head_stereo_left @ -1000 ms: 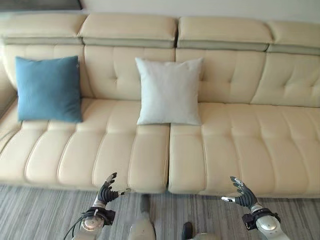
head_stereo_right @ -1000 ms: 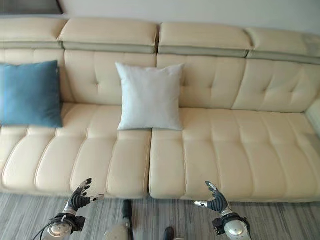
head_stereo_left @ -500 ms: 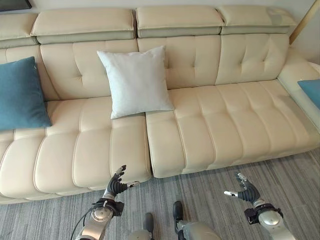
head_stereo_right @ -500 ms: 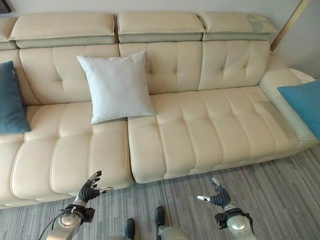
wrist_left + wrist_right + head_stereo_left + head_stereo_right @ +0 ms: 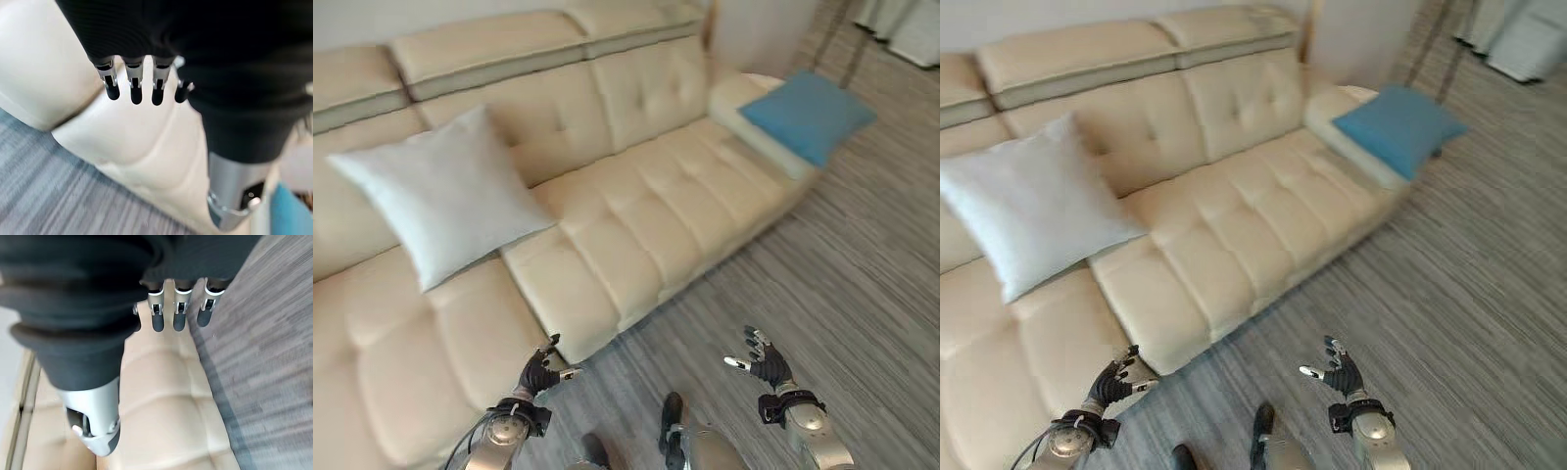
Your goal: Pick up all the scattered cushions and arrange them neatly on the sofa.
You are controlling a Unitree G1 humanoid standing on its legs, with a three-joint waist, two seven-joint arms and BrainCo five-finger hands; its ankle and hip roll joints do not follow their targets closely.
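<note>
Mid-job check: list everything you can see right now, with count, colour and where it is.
sofa: one, cream, tufted, running from the near left to the far right of the head views.
white cushion: one, leaning upright against the sofa back, on the left part of the seat.
blue cushion: one, lying on the sofa's far right end.
floor: grey striped, in front of the sofa.
pale grey object: partly visible at the far right, past the sofa; cannot tell what it is.
left hand: open, holding nothing, low by the sofa's front edge.
right hand: open, holding nothing, over the floor.
</note>
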